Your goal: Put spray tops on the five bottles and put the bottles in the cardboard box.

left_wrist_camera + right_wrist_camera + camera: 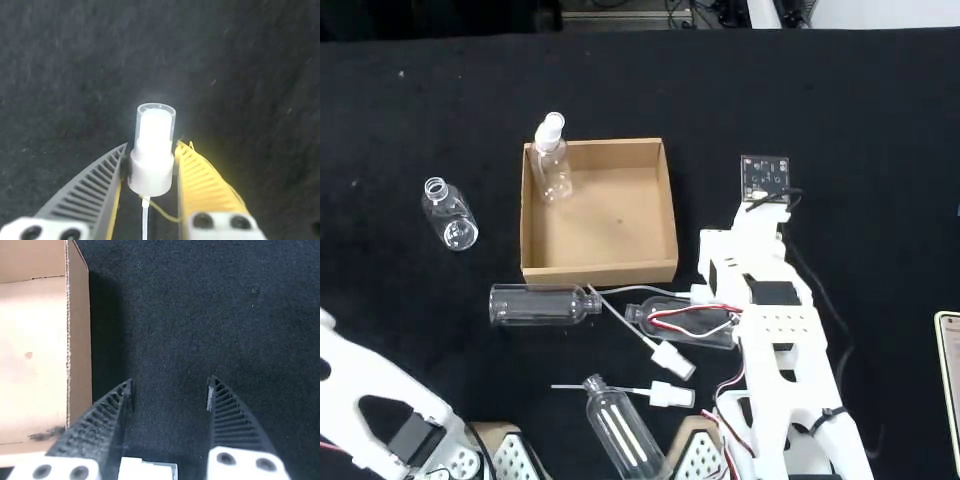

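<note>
My left gripper (152,146) is shut on a white spray top (151,170) with a clear cap, its thin tube hanging down, above bare black table. My right gripper (170,384) is open and holds nothing, just beside the outer wall of the cardboard box (77,340). The cardboard box (665,215) holds one bottle with a spray top (552,165) in its far left corner. An open bottle (450,213) stands to the box's left. Three topless bottles lie in front of it (542,305), (685,325), (620,428). Three loose spray tops (672,359), (672,394) lie between them.
The right arm (775,330) stretches over the table right of the box, its wires across one lying bottle. The left arm (380,410) sits at the front left corner. Black cloth (840,120) covers the table, bare at the back.
</note>
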